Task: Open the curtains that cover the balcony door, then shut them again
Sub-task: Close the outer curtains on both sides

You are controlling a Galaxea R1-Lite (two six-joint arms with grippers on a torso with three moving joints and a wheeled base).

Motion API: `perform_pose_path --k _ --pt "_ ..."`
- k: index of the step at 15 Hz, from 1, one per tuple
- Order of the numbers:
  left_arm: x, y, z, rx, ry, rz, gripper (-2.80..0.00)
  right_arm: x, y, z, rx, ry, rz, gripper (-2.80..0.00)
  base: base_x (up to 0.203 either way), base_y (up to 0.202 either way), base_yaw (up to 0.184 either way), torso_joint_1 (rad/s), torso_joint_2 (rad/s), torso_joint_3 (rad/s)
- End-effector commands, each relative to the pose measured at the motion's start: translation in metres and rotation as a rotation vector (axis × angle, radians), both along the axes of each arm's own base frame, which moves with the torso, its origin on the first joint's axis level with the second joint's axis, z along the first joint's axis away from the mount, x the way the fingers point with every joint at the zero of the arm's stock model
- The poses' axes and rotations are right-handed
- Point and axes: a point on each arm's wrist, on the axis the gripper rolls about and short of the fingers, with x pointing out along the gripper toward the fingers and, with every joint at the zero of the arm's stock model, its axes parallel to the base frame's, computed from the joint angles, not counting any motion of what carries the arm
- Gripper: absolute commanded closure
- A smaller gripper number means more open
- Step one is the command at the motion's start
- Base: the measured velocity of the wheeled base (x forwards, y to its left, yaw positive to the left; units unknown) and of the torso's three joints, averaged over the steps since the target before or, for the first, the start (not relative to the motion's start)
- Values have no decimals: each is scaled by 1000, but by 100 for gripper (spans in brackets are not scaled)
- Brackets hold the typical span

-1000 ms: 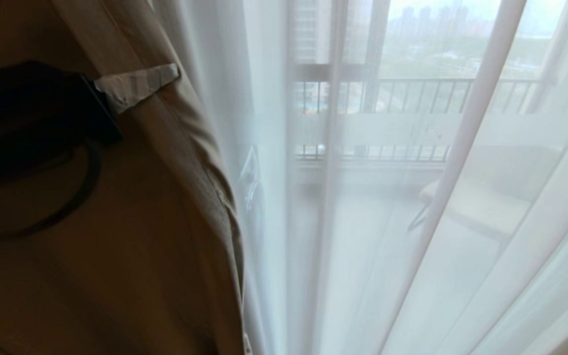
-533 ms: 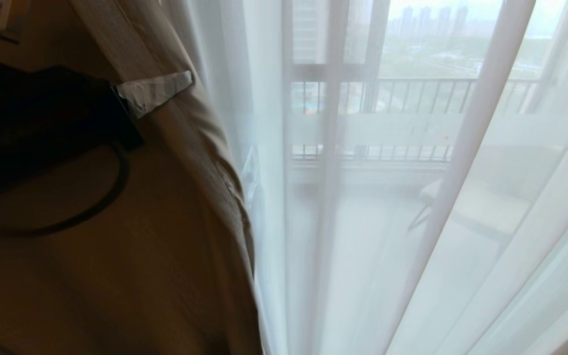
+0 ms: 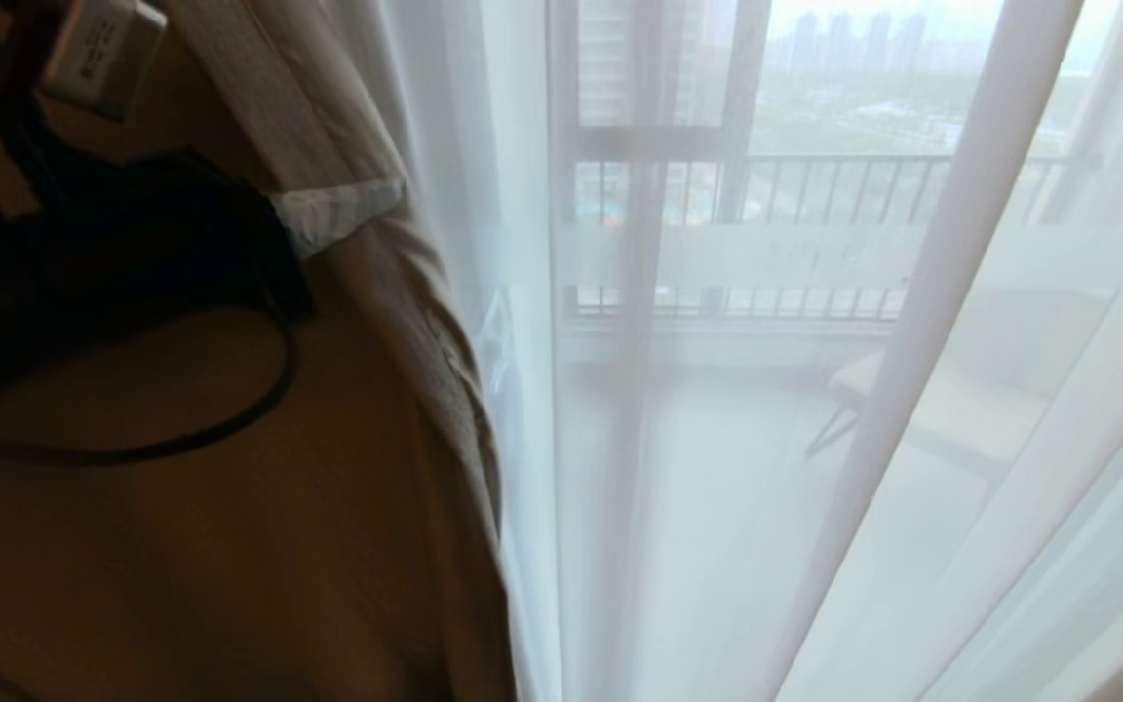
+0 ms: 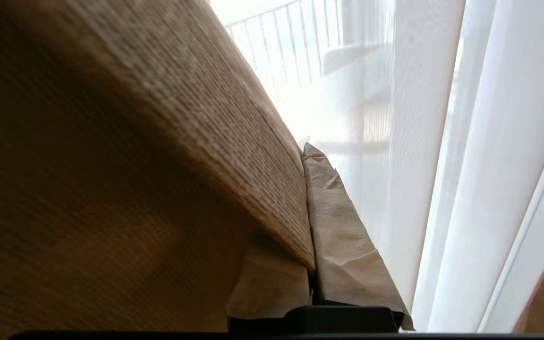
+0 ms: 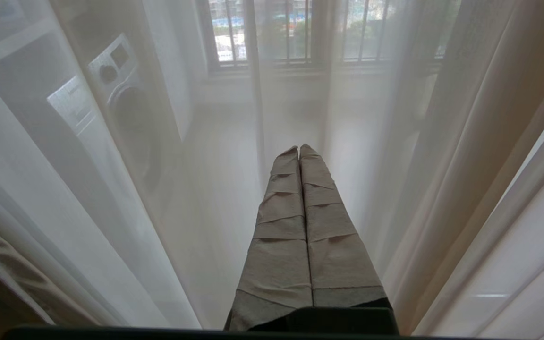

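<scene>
At the far left of the head view, the left gripper (image 3: 367,200) is clamped on the edge of the beige curtain (image 3: 230,546), its taped fingers (image 4: 343,236) pinching a fold of the thick fabric between them. A black cable (image 3: 230,429) loops below the wrist across the cloth. The beige curtain's long axis runs from the top of the picture down to the floor, with its free edge slanting down and to the right. There is one beige panel here on the left.

Just beside it, to the right, hangs the sheer curtain (image 3: 961,292), also running top to bottom in several long pleats and covering the rest of the view. Through it shows the balcony door (image 3: 639,292), one dark upright frame crossed by one pale frosted band. Beyond stand a railing (image 3: 815,185) and one chair (image 3: 942,409).

The right gripper (image 5: 299,150) has its two taped fingers pressed together on nothing, pointing at the sheer curtain.
</scene>
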Motion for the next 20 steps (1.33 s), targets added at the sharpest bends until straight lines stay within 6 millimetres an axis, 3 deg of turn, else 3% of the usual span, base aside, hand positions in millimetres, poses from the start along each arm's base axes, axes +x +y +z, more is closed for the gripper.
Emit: perform_pose_path --k 1,6,10,16,20 --pt "2 -1 4 78 15 -4 0 0 0 0 0 1 0 0 0 0 0 0 0 0" --pt "8 -2 5 306 -8 -17 0 0 0 0 0 1 0 0 0 0 0 0 0 0" --pt "18 -4 10 343 -55 0 0 0 0 0 0 1 0 0 0 0 0 0 0 0" --pt "31 14 16 400 -113 82 0 0 0 0 0 1 0 0 0 0 0 0 0 0" --pt "36 -3 19 417 -151 25 0 0 0 0 0 1 0 0 0 0 0 0 0 0"
